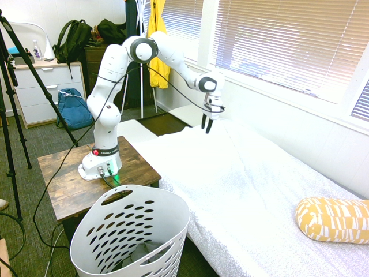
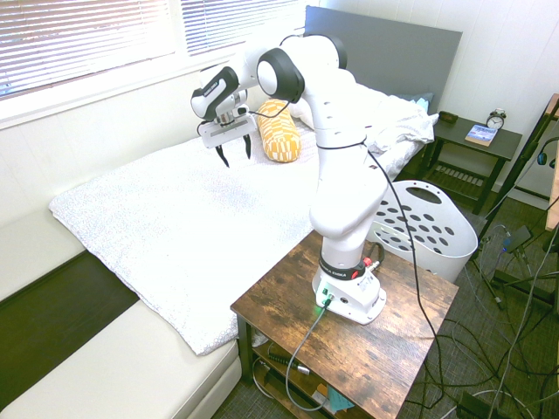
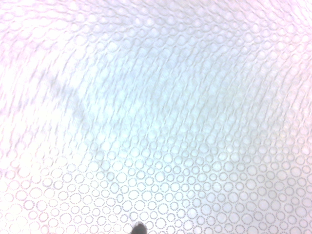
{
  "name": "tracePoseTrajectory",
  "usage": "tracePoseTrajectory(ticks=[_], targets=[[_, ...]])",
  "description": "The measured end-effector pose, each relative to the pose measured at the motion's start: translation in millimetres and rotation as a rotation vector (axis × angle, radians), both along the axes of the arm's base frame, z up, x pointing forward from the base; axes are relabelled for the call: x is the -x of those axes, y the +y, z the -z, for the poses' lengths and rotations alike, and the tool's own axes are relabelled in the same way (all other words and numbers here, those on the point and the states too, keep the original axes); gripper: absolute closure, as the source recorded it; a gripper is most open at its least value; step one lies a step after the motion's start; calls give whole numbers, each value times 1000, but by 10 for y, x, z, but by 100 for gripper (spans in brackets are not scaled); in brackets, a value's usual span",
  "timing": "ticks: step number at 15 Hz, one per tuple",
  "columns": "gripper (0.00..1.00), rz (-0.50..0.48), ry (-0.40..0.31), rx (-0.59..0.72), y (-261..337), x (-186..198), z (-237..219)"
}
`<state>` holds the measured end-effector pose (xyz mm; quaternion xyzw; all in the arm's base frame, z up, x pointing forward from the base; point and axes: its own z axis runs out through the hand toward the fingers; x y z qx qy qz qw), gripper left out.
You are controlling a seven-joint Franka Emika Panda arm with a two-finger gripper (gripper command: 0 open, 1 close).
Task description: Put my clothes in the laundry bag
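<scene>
- One garment, dark grey by the look of it, lies at the bottom of the laundry bag, which stands on the floor at the bed's edge, beside the wooden side table that carries the arm.
- No other clothes show on the white bedspread below the arm; only a yellow patterned bolster lies further along it, and some rumpled white fabric near the headboard (bedding or clothing, I cannot tell which).
- Judging by this, the step in hand is reaching out for another item, or searching for one.
- Next, the arm would need a garment to aim at, then a descent onto it with the jaws wide, and a pinch of enough cloth to lift it.
- Gripper hangs over the bed, near the window side, pointing almost straight down, well apart from the basket.
- Its jaws stand spread apart, holding nothing and touching nothing; the wrist view shows only the circle-printed bedspread, blurred.
</scene>
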<state>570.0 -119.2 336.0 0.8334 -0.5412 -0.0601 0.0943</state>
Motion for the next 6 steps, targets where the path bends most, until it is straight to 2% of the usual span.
tracePoseTrajectory(ticks=[3,6], targets=[[0,-193,15,-47,279,387,-366],[0,-374,-3,-98,746,634,-606]])
